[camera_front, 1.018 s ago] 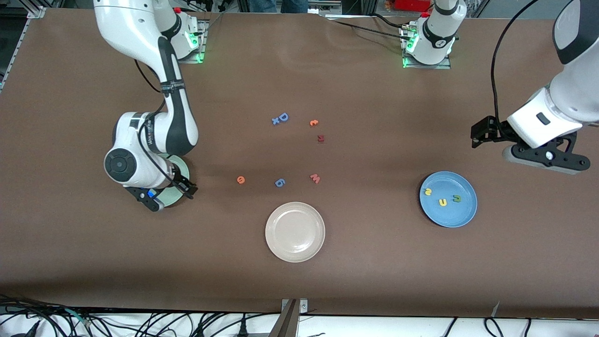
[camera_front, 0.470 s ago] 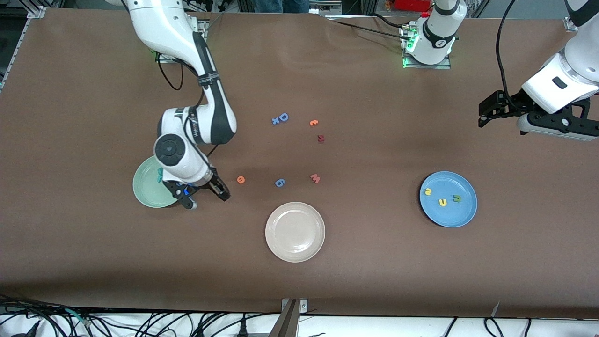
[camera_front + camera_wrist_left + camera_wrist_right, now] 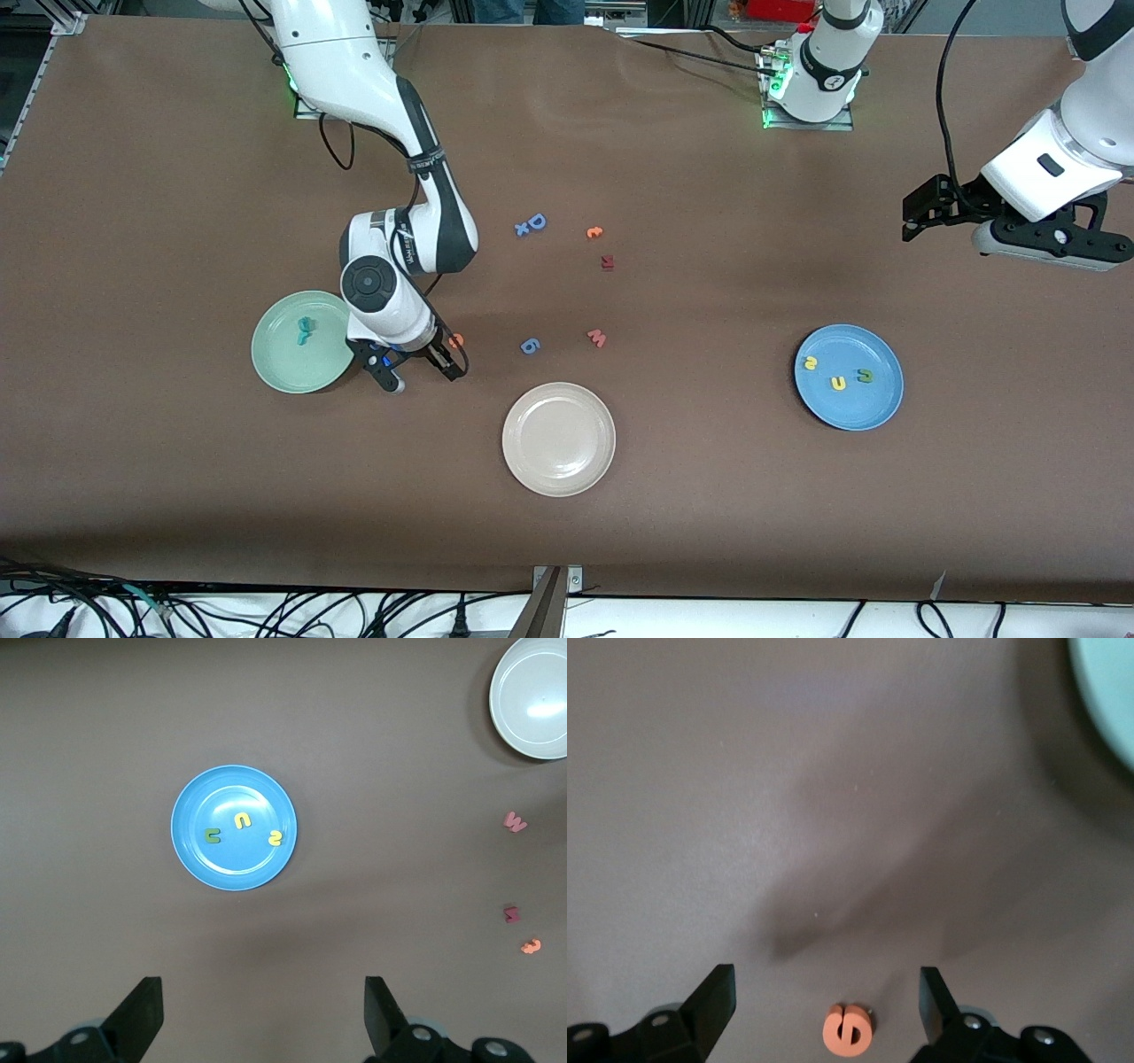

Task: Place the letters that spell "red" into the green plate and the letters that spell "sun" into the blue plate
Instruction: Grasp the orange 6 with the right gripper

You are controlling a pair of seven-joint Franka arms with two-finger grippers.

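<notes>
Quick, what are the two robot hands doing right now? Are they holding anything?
Left hand: open, empty, up over bare table near the blue plate.
Right hand: open, empty, over the orange "e" beside the green plate.

the white right arm bends down at mid-desk, its black right pincer (image 3: 423, 367) spread wide; the left arm waits raised, left pincer (image 3: 917, 215) spread wide.

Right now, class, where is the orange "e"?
The orange "e" lies on the bare table between the green plate and blue "6", under the open right gripper.
</notes>
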